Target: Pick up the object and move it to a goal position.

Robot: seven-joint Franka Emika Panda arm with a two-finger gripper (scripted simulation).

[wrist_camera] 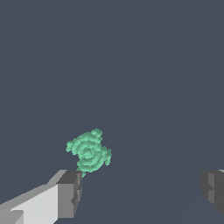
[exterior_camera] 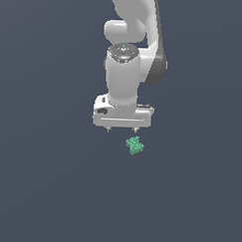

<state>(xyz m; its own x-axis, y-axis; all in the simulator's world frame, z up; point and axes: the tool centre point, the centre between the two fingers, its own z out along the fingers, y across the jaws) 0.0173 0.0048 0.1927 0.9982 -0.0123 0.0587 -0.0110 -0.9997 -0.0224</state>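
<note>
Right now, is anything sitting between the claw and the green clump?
Nothing visible does. The claw is open, and the green clump lies just beyond one finger on bare dark floor. No other thing shows in either view, and no goal marker is visible.

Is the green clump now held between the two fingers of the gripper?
No. In the wrist view the green clump lies free beside one finger, and the gripper stands wide open.

Object (exterior_camera: 135,145): you're seeing a bumpy, matt green clump.
Gripper (exterior_camera: 122,129): smooth white shell, looking like plastic.
Fingers (wrist_camera: 70,192): showing matt dark grey.
</note>
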